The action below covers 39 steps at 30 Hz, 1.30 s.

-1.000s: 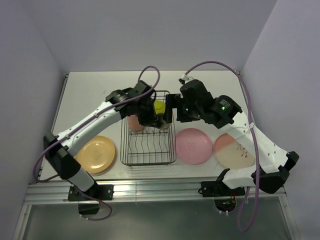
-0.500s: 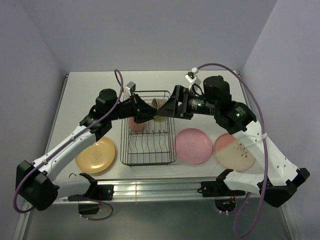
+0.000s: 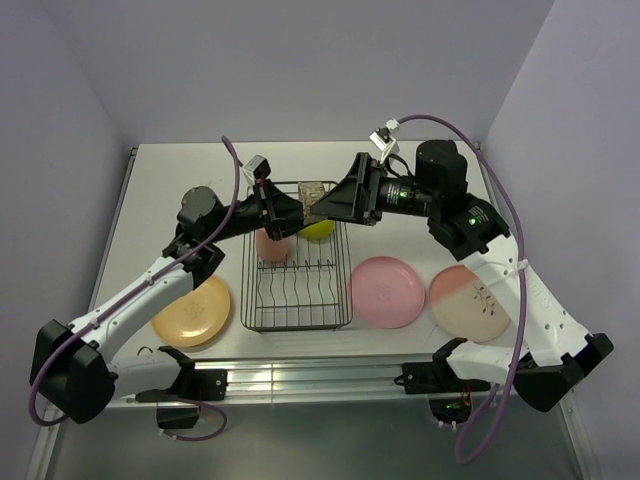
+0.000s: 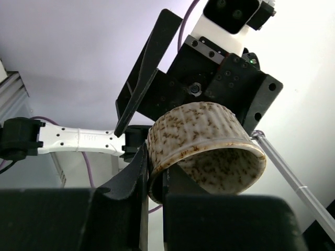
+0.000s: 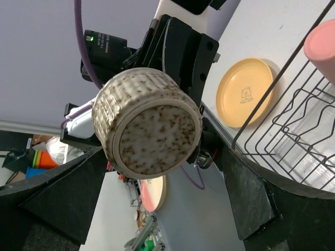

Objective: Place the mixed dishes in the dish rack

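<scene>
My left gripper is shut on the rim of the small tan speckled bowl and holds it in the air over the far end of the black wire dish rack. In the left wrist view the fingers pinch the bowl by its wall. My right gripper is open and faces the bowl's base, with a finger on either side and not touching. The lime-green bowl and the salmon-pink tumbler sit in the rack. The red-orange cup is out of view.
A yellow-orange plate lies left of the rack and also shows in the right wrist view. A pink plate and a pink-and-cream plate lie to the right of the rack. Purple cables loop above both arms.
My left gripper has lifted the tan bowl out over the rack's far end. The right gripper has swung up level to face the bowl, fingers spread round it.
</scene>
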### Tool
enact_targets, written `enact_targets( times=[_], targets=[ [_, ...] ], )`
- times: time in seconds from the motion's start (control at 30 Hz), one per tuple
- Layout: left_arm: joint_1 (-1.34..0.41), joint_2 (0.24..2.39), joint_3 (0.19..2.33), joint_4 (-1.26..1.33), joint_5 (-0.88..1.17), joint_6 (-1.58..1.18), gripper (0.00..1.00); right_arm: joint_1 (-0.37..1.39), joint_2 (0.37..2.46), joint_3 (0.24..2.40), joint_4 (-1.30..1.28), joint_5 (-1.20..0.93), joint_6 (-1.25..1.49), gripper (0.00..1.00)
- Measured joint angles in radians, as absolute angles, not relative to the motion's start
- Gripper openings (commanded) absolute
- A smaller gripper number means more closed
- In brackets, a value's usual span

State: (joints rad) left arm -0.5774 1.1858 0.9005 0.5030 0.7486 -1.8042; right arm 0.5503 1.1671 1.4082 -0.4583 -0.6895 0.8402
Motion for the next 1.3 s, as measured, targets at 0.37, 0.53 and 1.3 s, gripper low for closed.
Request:
enact_targets(
  times=[0.37,0.53,1.3],
  targets=[
    [-0.577,1.185,0.813,0.606,0.76,-1.92,0.0,0.536,1.179,1.371,-0.335,-0.769,0.8,0.93],
    [-0.577,1.184,0.797,0.663,0.756,-1.967,0.0,0.533,1.194,1.366,-0.275,-0.809,0.804,0.86],
    [-0.581,1.207,0.789,0.815,0.744,-2.002,0.0,0.529,1.254,1.302,0.031,-0.954,0.919,0.21]
  ],
)
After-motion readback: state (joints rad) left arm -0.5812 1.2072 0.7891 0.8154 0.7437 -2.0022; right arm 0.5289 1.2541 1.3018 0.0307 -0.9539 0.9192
